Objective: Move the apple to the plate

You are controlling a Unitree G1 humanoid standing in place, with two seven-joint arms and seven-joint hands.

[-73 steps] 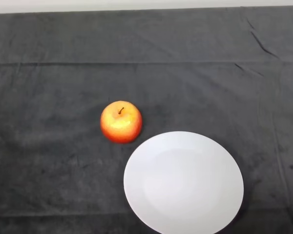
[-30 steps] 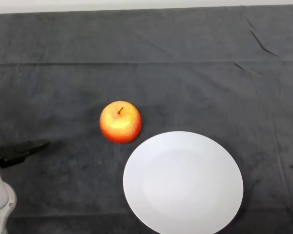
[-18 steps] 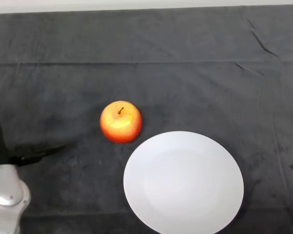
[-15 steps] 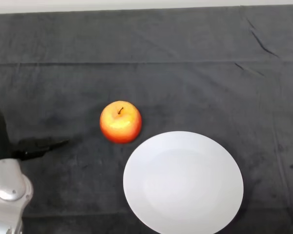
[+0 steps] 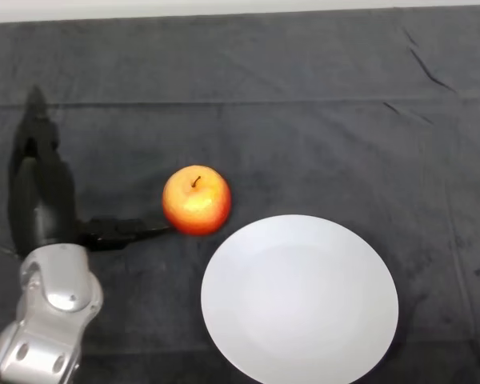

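Head view has the apple [image 5: 196, 200] sitting on the dark-clothed counter [image 5: 320, 120], just up-left of the white plate [image 5: 300, 300], not touching it. Left hand [image 5: 44, 196] is left of the apple, fingers [image 5: 34, 132] straight and released, thumb tip right at the apple's side, nothing between them.

The left hand [image 5: 44, 200] is lying spread open just left of the apple [image 5: 196, 200], its thumb tip reaching the fruit's lower left side, while the plate [image 5: 300, 300] is sitting just right of the apple.
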